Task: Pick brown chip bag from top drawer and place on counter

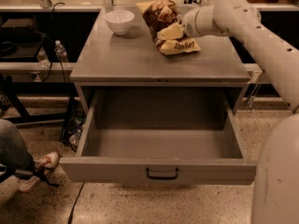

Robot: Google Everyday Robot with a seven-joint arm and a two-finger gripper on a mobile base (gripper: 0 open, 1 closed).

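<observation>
Nearest the camera, along the bottom of the frame, found the top drawer (pixel 107 171) pulled wide open, its black handle (pixel 161 173) centred on the front panel and no bag inside. At lower left, beside the drawer, noted a person's shoe (pixel 41 163) and jeans leg (pixel 11 146), near the cabinet but apart from it. Along the right edge, saw the robot's pale arm (pixel 266 41) rising from the lower corner and bending leftward over the table (pixel 140 62).

Farther up, right of centre on the table, found the brown chip bag (pixel 161 14), lower yellow end lying on the surface, upper part propped up and leaning left. Saw the claw (pixel 168 31) open about the bag's middle, one pale finger (pixel 174 31) across the front, the other hidden behind. Judged the lift out of the drawer done and the placing step in hand. Judged the next move to call for drawing back rightward and upward without dragging the crinkly packet along.

Left of the bag, near but apart, noted a white bowl (pixel 119 21), upright; worth keeping the bag from tipping onto it. Beyond the table, at upper left, made out a dark bench with a water bottle (pixel 60 50), well clear of the release.
</observation>
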